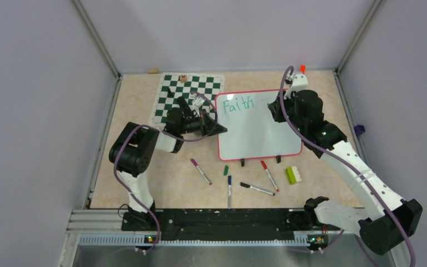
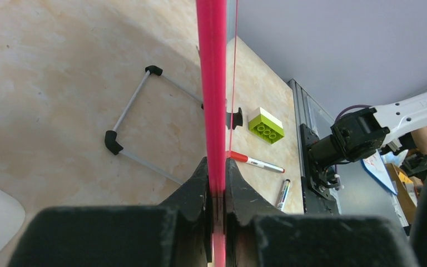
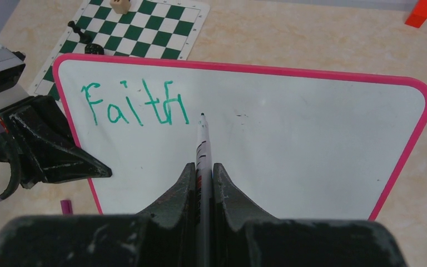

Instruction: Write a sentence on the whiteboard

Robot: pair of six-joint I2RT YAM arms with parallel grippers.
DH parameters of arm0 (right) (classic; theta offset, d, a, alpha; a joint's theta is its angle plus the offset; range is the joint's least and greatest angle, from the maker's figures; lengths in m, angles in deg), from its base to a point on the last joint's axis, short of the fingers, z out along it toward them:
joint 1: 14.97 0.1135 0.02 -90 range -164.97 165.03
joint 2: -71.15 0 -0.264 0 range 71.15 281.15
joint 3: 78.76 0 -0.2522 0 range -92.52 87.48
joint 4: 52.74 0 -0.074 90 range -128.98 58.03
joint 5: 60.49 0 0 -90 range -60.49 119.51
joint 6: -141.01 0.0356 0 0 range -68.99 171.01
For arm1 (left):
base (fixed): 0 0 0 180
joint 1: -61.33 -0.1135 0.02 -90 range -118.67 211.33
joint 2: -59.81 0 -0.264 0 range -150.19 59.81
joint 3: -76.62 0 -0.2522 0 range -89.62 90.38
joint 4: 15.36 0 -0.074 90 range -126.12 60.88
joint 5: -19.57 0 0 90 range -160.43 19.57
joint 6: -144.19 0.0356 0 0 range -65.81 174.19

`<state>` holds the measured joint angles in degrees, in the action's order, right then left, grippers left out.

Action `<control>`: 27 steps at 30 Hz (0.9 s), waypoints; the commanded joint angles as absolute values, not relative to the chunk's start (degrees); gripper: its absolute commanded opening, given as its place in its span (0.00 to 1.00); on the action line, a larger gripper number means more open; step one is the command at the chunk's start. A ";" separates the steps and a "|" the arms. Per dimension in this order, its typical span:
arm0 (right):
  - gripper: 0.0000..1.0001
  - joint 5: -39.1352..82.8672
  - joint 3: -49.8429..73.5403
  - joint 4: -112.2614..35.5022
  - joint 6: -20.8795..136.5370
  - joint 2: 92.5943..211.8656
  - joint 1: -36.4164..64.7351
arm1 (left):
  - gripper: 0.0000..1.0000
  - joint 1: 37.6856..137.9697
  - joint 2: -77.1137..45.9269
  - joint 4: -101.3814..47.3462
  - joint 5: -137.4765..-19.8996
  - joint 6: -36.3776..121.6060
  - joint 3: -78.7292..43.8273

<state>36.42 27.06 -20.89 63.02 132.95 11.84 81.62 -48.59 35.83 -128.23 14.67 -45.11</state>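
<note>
The whiteboard (image 1: 258, 130) lies mid-table, glossy white with a pink frame (image 2: 212, 83). At its top left stands the sentence (image 3: 136, 104) in teal-green marker; only the word "Faith" shows. My left gripper (image 1: 218, 129) is shut on the board's left edge, and the pink frame runs straight up between its jaws in the left wrist view. My right gripper (image 3: 203, 167) hovers over the board's upper middle, shut on a grey marker (image 3: 203, 139). The marker's dark tip is just right of the last letter.
A green-and-white chess mat (image 1: 189, 92) with a few pieces lies behind the board's left corner. Several loose markers (image 1: 257, 189) and a lime brick (image 1: 293, 174) lie between the board and the arm bases. A wire stand (image 2: 128, 117) rests beside the gripped edge. An orange block (image 1: 302, 69) sits far back.
</note>
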 commanded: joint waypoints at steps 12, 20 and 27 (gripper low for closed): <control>0.00 39.84 26.88 -25.80 62.90 133.25 11.23 | 0.00 79.95 -51.99 38.21 -128.22 13.29 -44.62; 0.00 43.55 26.17 -26.37 64.24 136.16 11.22 | 0.00 79.87 -51.74 37.68 -128.25 12.89 -44.62; 0.00 44.82 26.52 -27.39 64.67 136.99 11.22 | 0.00 79.87 -51.75 37.15 -128.04 12.63 -44.49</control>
<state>43.22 27.12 -23.80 63.77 136.69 11.84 80.88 -50.88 38.84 -129.10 11.80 -45.06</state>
